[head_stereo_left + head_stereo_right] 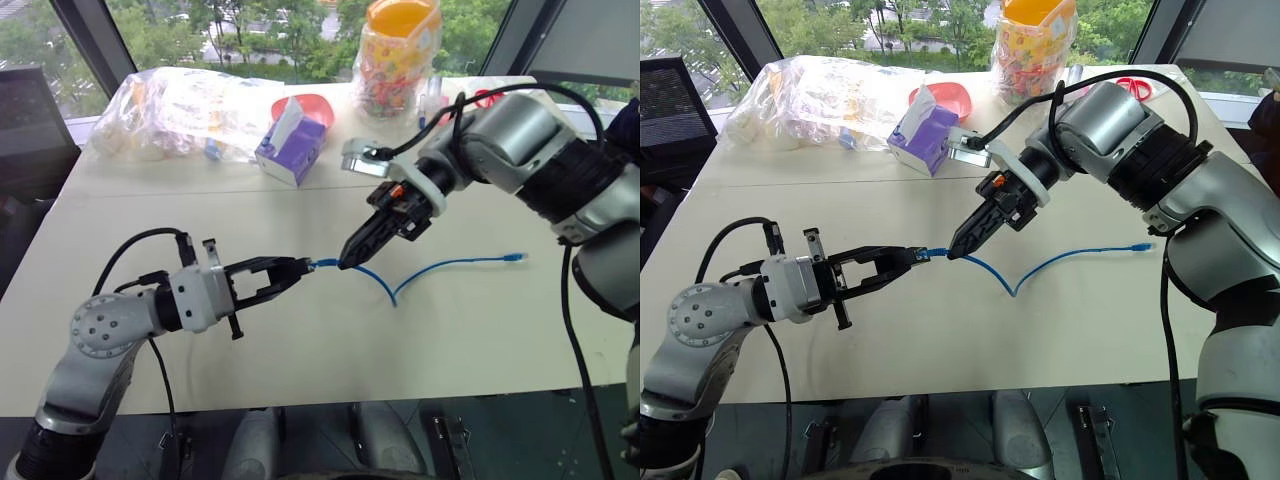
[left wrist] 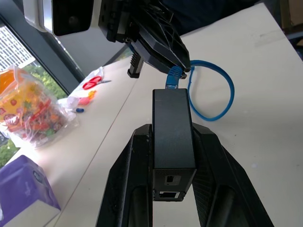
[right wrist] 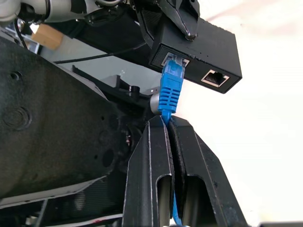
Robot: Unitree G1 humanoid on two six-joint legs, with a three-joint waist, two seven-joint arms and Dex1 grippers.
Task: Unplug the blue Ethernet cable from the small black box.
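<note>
Blue Ethernet cable [image 3: 169, 85] still plugged | left gripper [image 1: 300, 268] clamps small black box [image 2: 171, 132] | right gripper [image 1: 346, 262] pinches cord | pull remaining

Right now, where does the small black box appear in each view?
Left eye: small black box left of centre, in left gripper.
Right eye: box left of centre.
Left wrist: box centre.
Right wrist: box top.
Shared landmark: blue Ethernet cable, still plugged in, pinched by right gripper.
</note>
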